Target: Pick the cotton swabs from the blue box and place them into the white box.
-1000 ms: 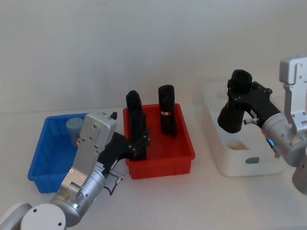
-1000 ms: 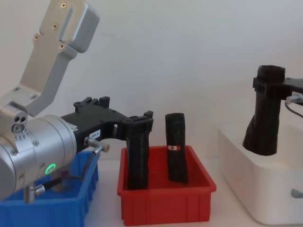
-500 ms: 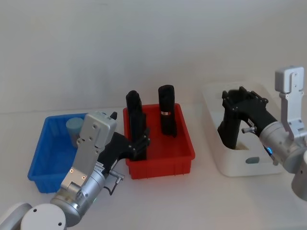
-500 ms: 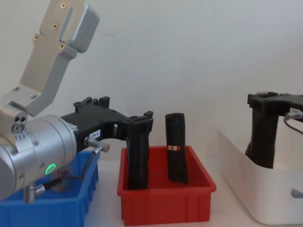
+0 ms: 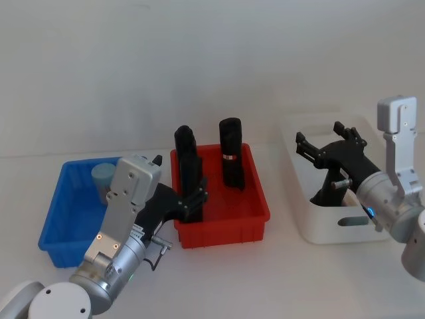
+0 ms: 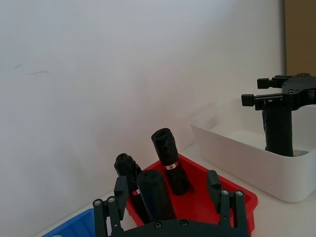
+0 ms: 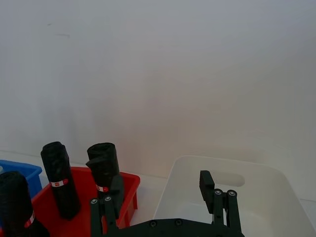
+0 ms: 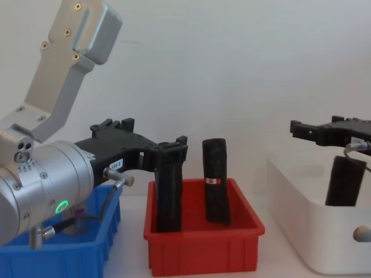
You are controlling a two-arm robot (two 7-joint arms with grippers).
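Observation:
One cotton swabs jar [image 5: 103, 178] with a light blue lid stands in the back corner of the blue box [image 5: 63, 229] at the left. My left gripper [image 5: 194, 198] is open and hangs at the near left corner of the red bin, to the right of the blue box. On the right is the white box [image 5: 332, 229]. My right gripper [image 5: 323, 141] is open above it, and a black roll [image 5: 330, 191] stands free inside the box below its fingers. The left wrist view shows the right gripper [image 6: 282, 93] over that roll [image 6: 279, 129].
A red bin [image 5: 222, 226] sits between the blue and white boxes and holds tall black rolls [image 5: 232, 161] standing upright. A pale wall closes off the back of the table. Bare tabletop lies in front of the bins.
My right gripper came down into the white box with the black roll, opened and let it go; the roll now stands in the box. The left arm has not moved.

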